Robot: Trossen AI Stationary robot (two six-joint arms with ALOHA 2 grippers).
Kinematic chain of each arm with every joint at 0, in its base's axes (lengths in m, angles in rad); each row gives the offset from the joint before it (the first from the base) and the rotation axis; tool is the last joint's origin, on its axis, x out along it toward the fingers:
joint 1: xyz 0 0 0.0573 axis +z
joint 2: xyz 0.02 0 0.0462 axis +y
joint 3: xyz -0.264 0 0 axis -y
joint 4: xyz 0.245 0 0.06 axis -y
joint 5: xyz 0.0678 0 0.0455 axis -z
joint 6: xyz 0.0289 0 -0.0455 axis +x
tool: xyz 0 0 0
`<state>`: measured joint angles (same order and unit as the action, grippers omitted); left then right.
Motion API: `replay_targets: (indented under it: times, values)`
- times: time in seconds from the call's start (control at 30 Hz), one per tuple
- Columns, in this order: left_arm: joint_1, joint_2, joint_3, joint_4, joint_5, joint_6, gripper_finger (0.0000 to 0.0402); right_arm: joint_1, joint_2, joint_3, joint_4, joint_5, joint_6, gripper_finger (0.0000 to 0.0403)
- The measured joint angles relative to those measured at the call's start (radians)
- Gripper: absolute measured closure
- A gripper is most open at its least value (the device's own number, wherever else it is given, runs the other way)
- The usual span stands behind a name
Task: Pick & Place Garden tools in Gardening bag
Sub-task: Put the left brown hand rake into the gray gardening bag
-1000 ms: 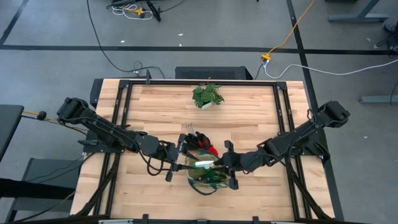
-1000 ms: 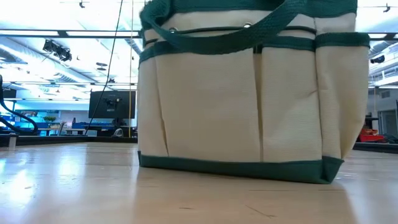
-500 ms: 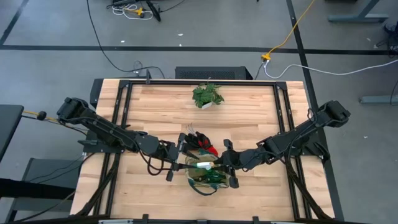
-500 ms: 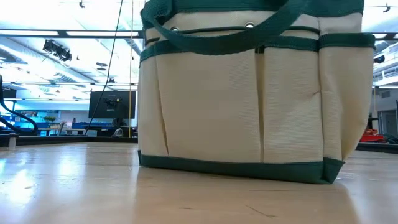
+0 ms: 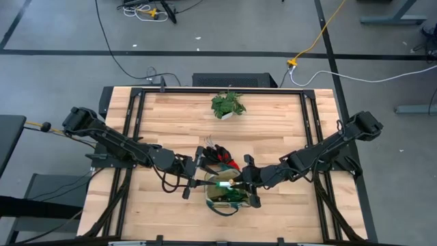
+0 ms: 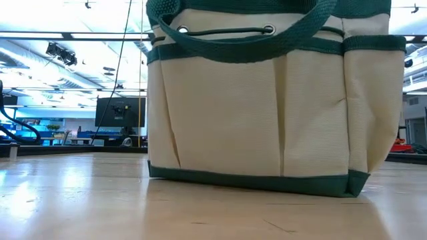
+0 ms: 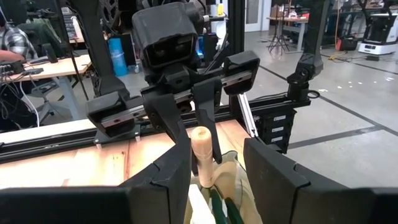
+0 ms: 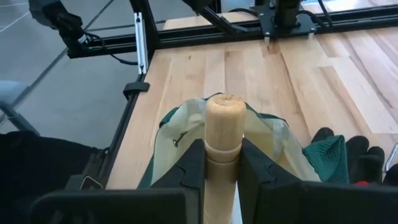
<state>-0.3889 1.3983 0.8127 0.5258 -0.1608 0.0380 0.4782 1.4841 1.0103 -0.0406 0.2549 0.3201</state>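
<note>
The beige gardening bag [image 5: 225, 198] with green trim stands on the table near its front edge; it fills the low view [image 6: 253, 113]. My right gripper [image 5: 247, 183] is above the bag's mouth, shut on a tool's pale wooden handle [image 8: 224, 121]; the tool's head is hidden inside the bag. My left gripper [image 5: 194, 175] is open above the bag, its fingers toward the wooden handle. Green tool handles show inside the bag. Red-and-black gloves [image 5: 222, 157] lie just behind the bag. My right gripper pinches the wooden handle between its two fingers just below its rounded free end [image 8: 222, 152]. The fingers slant down from the table's right and lie across the handle. The handle stands upright, free end up [image 7: 200, 134], its lower part going down into the bag's mouth. I cannot tell whether my left gripper touches the bag.
A leafy potted plant [image 5: 227, 104] stands at the table's far middle. Black frame rails [image 5: 133, 130] run along the table's left and right sides. Bare wood lies to the bag's left and right.
My right gripper has stayed nearly in place with the handle, over the bag's mouth. In the low view the bag's upper rim and strap have shifted, while its base has stayed in place.
</note>
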Motion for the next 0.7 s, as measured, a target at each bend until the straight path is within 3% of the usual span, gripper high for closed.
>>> replay_targets:
  times: [0.33,0.7]
  values:
    - [0.000,0.000,0.000,0.000,0.000,0.000,0.0248,-0.002,0.005,0.099,-0.136,0.019,-0.070,0.0359]
    - [0.000,0.000,0.000,0.000,0.000,0.000,0.0248,-0.002,0.003,0.134,-0.220,0.014,-0.021,0.0359]
